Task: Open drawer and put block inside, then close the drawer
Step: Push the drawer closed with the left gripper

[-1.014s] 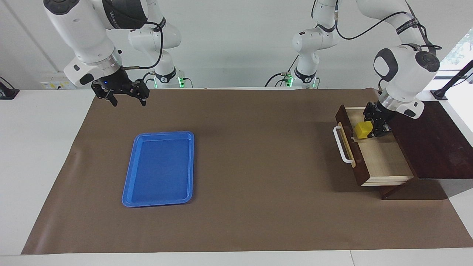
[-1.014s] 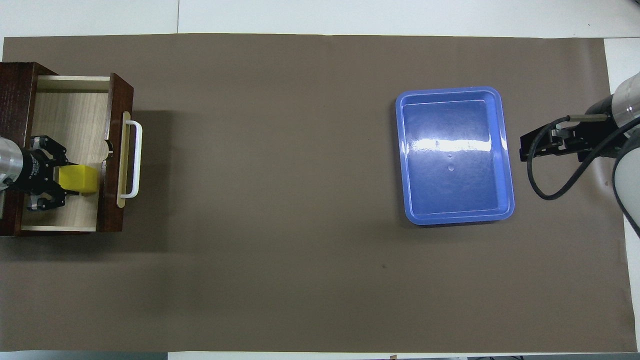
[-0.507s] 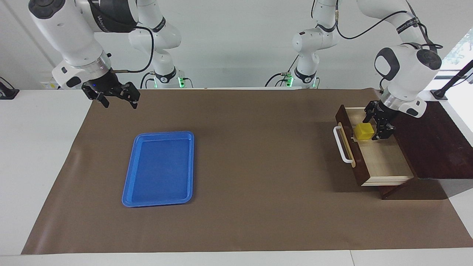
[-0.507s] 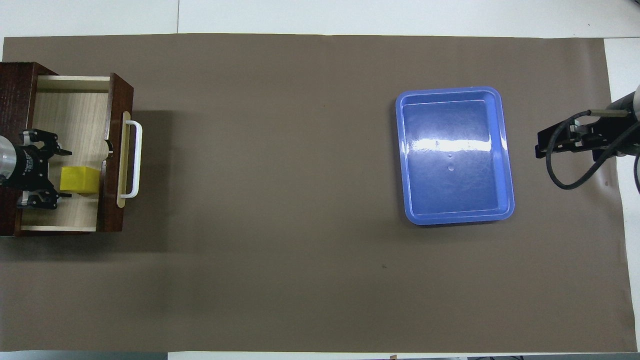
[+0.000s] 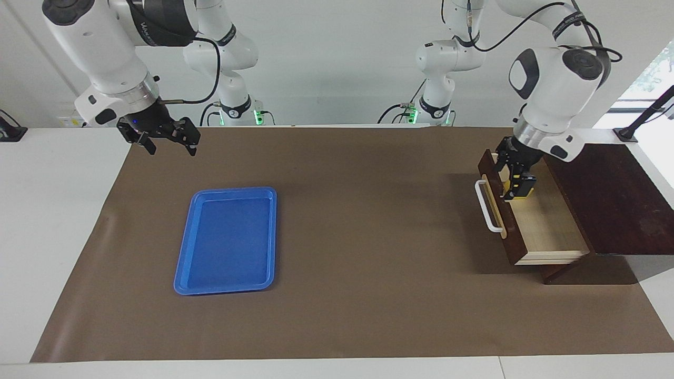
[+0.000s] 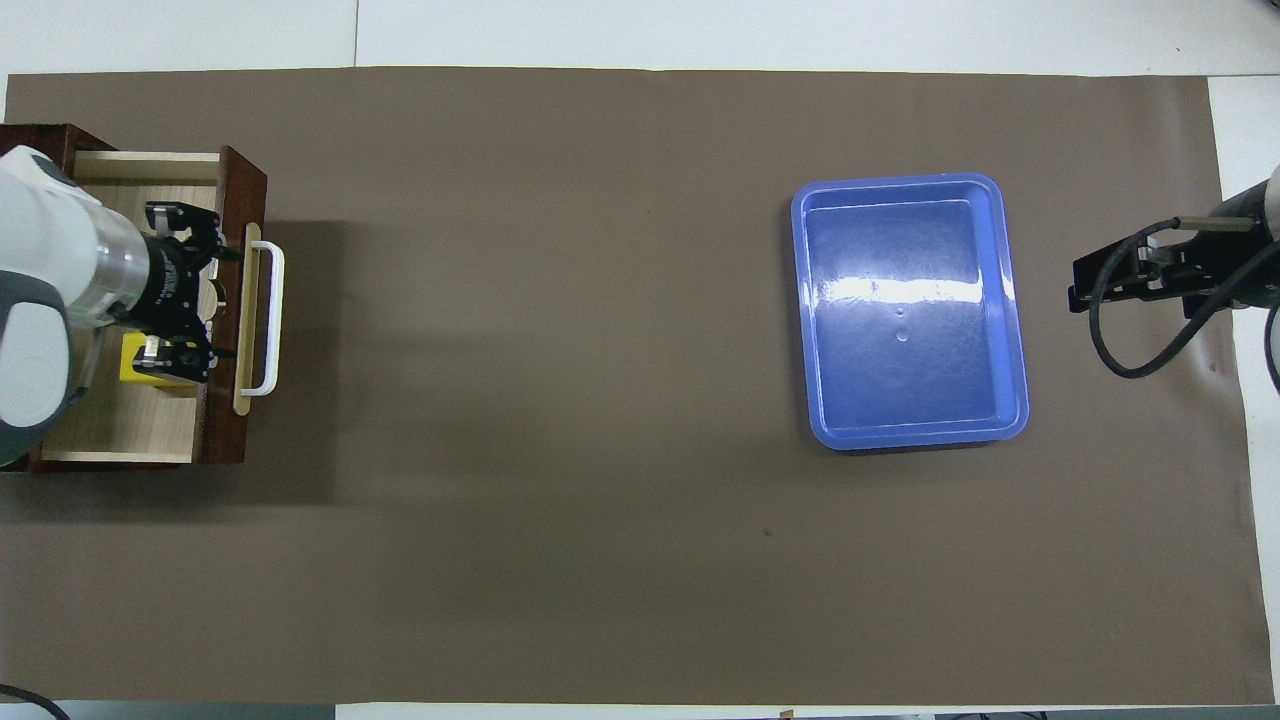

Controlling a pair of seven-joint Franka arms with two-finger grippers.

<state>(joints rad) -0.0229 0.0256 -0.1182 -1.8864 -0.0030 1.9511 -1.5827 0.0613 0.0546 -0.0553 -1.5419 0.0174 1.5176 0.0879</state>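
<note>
Right arm waits: right gripper (image 5: 172, 150) up over table (image 5: 368, 237) edge near robots, jaws spread, empty.

Left gripper (image 6: 212, 298) over front of open dark brown wooden drawer (image 5: 547, 226), jaws spread, holding nothing.

Small yellow cube block (image 6: 132, 360) sits inside drawer, just under jaws.

Next job, I think: shut drawer. Lift jaws clear of block, push white bar handle (image 5: 487, 208) straight and slow.

Flat blue plastic tray (image 5: 234, 190) farther out, not needed.

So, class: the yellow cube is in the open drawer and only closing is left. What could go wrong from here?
1. The left pincer, open, hangs over the small yellow cube and the dark brown wooden drawer; pushing too early could trap it.
2. The white bar handle is narrow, so a push might slip off.
3. A hard shove might shift the dark wooden box.

The right pincer waits.
</note>
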